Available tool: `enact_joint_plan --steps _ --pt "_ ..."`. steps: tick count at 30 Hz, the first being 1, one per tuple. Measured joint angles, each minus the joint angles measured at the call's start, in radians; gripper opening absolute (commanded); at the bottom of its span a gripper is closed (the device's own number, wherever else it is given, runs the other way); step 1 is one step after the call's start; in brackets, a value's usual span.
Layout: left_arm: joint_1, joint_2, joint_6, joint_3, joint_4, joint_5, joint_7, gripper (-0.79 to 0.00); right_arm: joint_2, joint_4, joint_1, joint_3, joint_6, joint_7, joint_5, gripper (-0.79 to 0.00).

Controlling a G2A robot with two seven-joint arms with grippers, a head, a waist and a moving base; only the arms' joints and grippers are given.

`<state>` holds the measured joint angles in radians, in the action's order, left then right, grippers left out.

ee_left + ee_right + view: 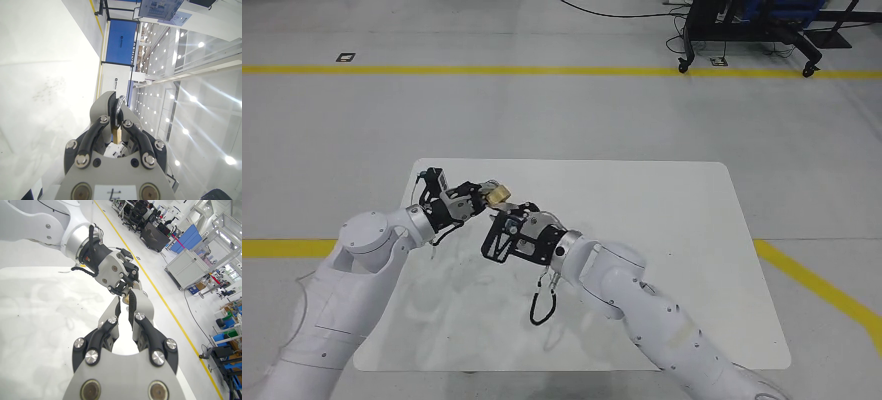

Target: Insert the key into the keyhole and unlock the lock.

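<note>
- left gripper (115,103) over the left rear of the table (672,250), clamped tight on the lock (499,190); brass body sticks out past its fingertips
- silver metal bit (121,100) pinched at those tips, shackle or key can't tell
- right gripper (124,297) just beside the lock, fingers partly apart, tips either side of the brass body, contact unclear

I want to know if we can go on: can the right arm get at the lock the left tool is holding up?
Probably yes. The left tool holds the lock above the table, and the open right tool has its tips right beside the brass body with nothing between them.
</note>
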<state>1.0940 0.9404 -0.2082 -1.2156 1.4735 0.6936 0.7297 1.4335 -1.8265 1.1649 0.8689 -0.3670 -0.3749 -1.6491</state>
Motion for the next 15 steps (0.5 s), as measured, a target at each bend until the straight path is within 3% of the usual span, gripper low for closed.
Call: enact_joint_plan --steps 1,3,10,15 --pt "0.0 0.001 -0.004 -0.001 -0.001 0.003 0.001 -0.785 -0.003 -0.01 0.009 0.01 -0.011 0.009 0.011 -0.668" --pt "-0.001 0.002 -0.014 -0.004 -0.003 0.01 0.003 -0.785 -0.009 -0.032 0.03 0.036 -0.043 0.035 0.044 -0.785" --pt "-0.004 0.007 -0.046 -0.007 -0.009 0.035 0.021 -0.785 -0.027 -0.038 0.065 0.1 -0.176 0.08 0.172 -0.785" --pt "-0.005 0.012 -0.097 -0.012 -0.017 0.124 0.091 -0.785 -0.03 0.021 0.037 0.119 -0.289 0.075 0.328 -0.785"
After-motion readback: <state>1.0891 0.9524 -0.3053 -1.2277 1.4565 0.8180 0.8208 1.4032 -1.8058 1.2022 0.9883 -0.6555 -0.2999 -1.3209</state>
